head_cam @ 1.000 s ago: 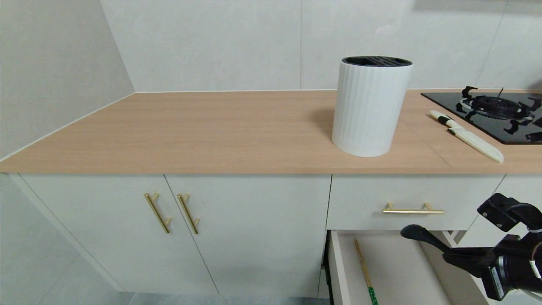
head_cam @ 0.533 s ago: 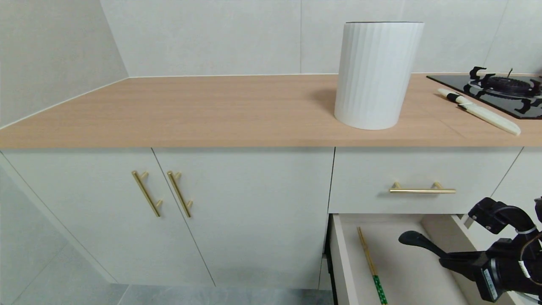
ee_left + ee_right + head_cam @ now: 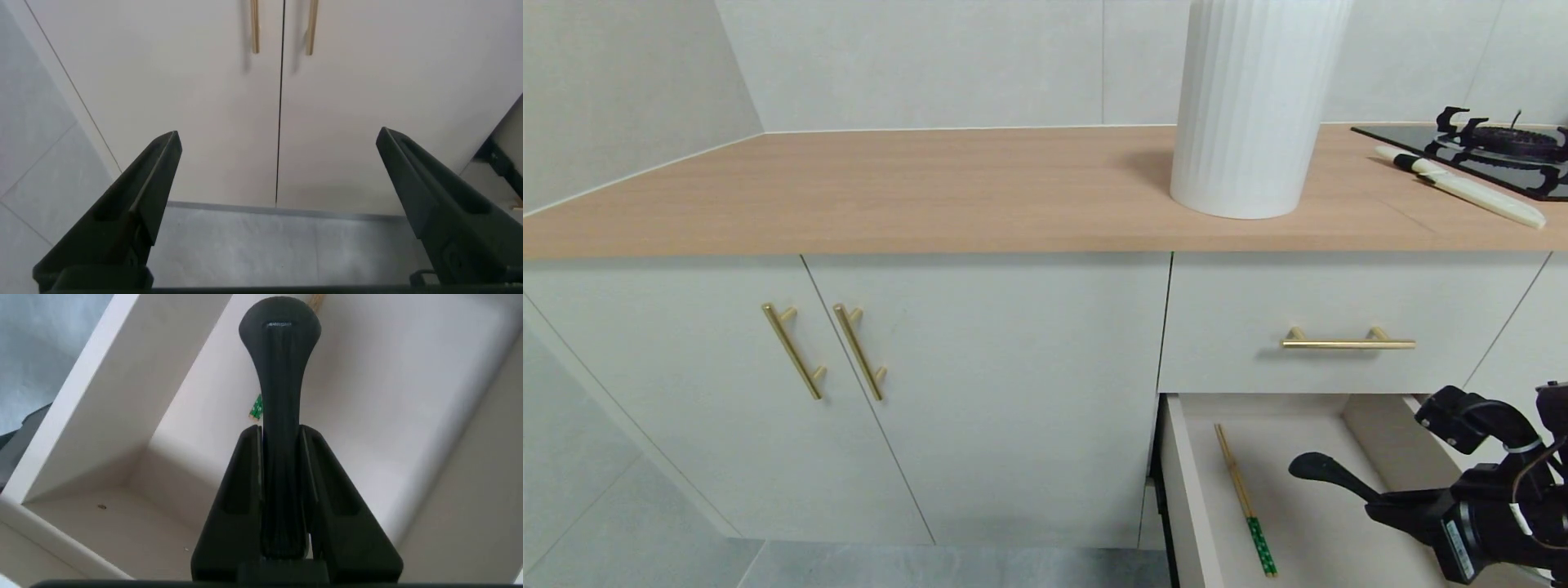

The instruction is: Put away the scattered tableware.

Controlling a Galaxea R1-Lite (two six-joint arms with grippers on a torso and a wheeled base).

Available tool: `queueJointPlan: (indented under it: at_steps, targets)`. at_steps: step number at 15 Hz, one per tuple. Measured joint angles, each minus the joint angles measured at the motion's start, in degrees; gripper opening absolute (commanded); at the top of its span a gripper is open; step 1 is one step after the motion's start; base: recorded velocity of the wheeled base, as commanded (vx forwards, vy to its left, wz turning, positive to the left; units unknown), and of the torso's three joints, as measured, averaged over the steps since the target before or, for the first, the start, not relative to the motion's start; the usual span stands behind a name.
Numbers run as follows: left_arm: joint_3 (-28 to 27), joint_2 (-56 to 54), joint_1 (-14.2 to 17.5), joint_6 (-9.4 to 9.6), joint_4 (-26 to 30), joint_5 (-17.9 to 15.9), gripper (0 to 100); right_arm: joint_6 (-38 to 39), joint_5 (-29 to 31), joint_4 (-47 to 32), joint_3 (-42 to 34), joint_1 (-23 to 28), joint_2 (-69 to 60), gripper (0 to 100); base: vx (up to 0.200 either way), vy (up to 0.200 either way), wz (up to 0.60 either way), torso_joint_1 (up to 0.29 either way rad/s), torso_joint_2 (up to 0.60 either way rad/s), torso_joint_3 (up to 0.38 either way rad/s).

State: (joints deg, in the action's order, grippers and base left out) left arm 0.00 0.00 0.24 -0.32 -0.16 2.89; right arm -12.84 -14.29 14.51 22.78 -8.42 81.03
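Right wrist view: right hand (image 3: 282, 445) pinches a black utensil (image 3: 278, 343) over the open drawer (image 3: 392, 400), chopsticks (image 3: 1246, 506) lying beyond its tip. Next, likely lower and release. Left hand (image 3: 278, 143) spread.

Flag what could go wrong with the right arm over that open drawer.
1. The black utensil sticks far out of the right gripper, which clamps it at one end. It may tip or slip on release and land across the chopsticks in the open drawer.
2. The shut upper drawer's handle sits just above the arm, so a lift straight up might clip it.
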Motion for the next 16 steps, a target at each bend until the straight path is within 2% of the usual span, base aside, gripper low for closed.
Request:
queueJointPlan:
  at_steps: [3, 5, 8, 12, 16]
  targets:
    - [0.00, 0.00, -0.02, -0.01, 0.00, 0.00, 100, 0.28, 0.41, 1.39, 0.20, 0.00, 1.44, 0, 0.000, 0.000, 0.00, 0.000, 0.00, 0.000]
    - [0.00, 0.00, 0.00, 0.00, 0.00, 0.00, 100, 1.46, 4.14, 3.91, 0.52, 0.02, 4.74, 0, 0.000, 0.000, 0.00, 0.000, 0.00, 0.000]
    - [0.00, 0.00, 0.00, 0.00, 0.00, 0.00, 100, 7.27, 10.85, 8.31, 2.12, -0.01, 13.37, 0, 0.000, 0.000, 0.00, 0.000, 0.00, 0.000]
    - [0.00, 0.00, 0.00, -0.01, 0.00, -0.02, 100, 13.73, 15.95, 20.44, 3.64, -0.06, 26.88, 0, 0.000, 0.000, 0.00, 0.000, 0.00, 0.000]
    - [0.00, 0.00, 0.00, -0.01, 0.02, -0.02, 100, 15.62, 22.55, 34.35, 3.54, -0.04, 39.95, 0, 0.000, 0.000, 0.00, 0.000, 0.00, 0.000]
